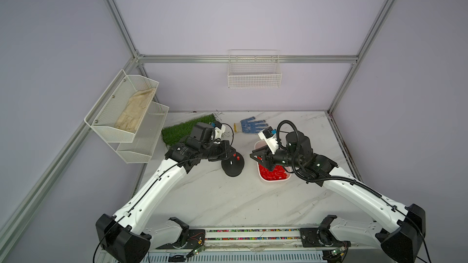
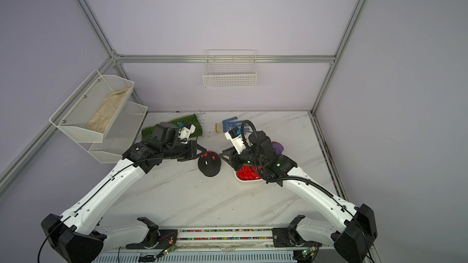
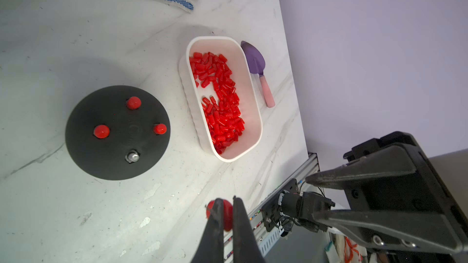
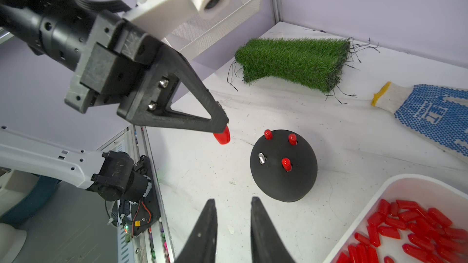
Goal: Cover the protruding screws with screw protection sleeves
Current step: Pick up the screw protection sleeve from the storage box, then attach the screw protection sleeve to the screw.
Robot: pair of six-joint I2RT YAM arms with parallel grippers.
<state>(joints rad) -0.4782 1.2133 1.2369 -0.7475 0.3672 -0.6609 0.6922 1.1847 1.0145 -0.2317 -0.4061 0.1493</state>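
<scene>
On the left wall hangs a two-tier white mesh shelf (image 1: 111, 102), with a beige cloth (image 1: 135, 110) lying in its upper bin. Below it, at the back of the marble desk (image 1: 228, 198), lies a patch of artificial grass (image 4: 293, 61) with frayed black threads at its edge.

The left gripper (image 4: 222, 129) reaches in from that side, its jaws pinched together on one red screw protection sleeve (image 4: 222, 136). The sleeve sticks out beyond the tips. It is held clear of the desk, near the black dome base (image 3: 116, 148) but apart from it.

The base sits on the desk between the two arms. Three of its protruding screws carry red caps (image 3: 133, 102) (image 3: 101, 131) (image 3: 159, 129). The fourth, a bare screw (image 3: 132, 157), stands uncovered and silvery on the side of the dome nearer the robot.

To the right of the base, the right gripper (image 4: 233, 206) hangs with its jaws apart and nothing between them. It is over the near-left part of the white tray (image 3: 212, 38). The tray holds a heap of loose sleeves (image 3: 222, 107), with some bare white floor showing.

Behind the tray a blue-dotted work glove (image 1: 250, 125) lies flat. On the tray's far side a purple trowel (image 3: 254, 61) with a pink handle lies just beside its wall. A white wire basket (image 1: 254, 77) hangs on the back wall.
</scene>
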